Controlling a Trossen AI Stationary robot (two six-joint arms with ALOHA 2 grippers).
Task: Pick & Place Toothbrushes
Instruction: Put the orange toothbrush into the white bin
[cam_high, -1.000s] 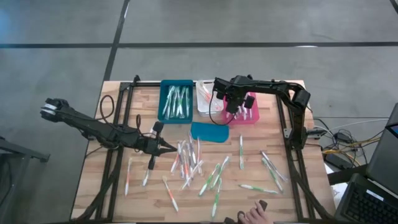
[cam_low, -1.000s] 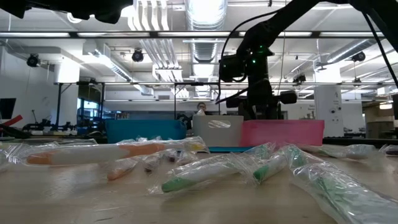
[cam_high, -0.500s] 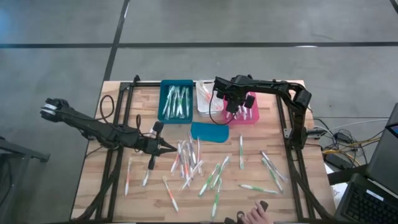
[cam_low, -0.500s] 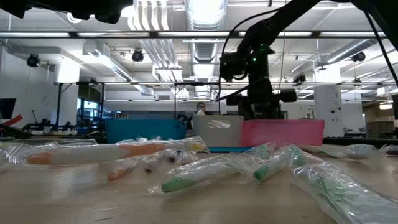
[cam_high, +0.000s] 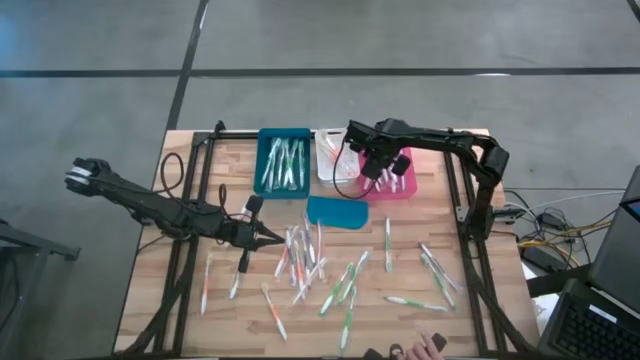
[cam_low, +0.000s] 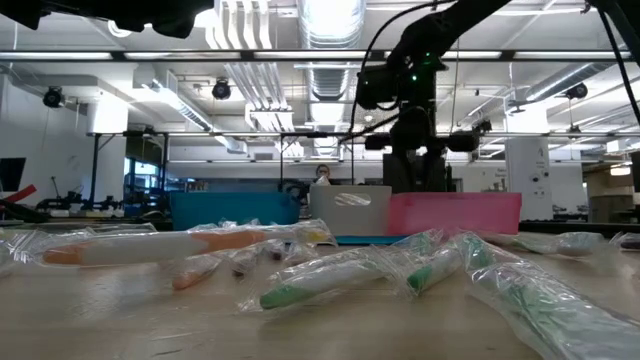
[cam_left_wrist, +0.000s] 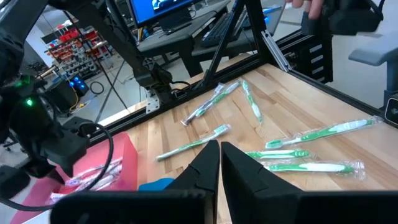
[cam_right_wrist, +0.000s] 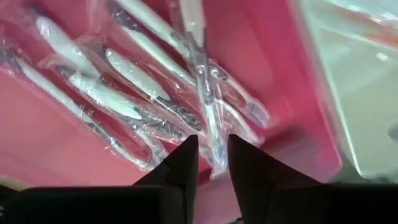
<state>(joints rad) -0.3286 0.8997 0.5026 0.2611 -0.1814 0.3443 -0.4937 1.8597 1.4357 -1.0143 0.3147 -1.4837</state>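
We see even, bright overhead light in the high view, with only soft, short shadows on the wooden table (cam_high: 400, 290). In the low view, ceiling strip lights (cam_low: 330, 20) glare white (the dark arms read as silhouettes against them). Nearby wrapped toothbrushes (cam_low: 330, 280) blur. The right wrist view is soft, with plastic glints.

The right gripper (cam_high: 383, 166) now sits higher above the pink plastic bin (cam_high: 405, 186) than a second ago; in the low view it has risen a little, its fingers still down at the bin's rim. Its dark fingers (cam_right_wrist: 184, 163) stand only narrowly apart, seemingly with nothing between them. At the table's near edge, a person's hand (cam_high: 432, 346) has shifted slightly rightward and shows less.
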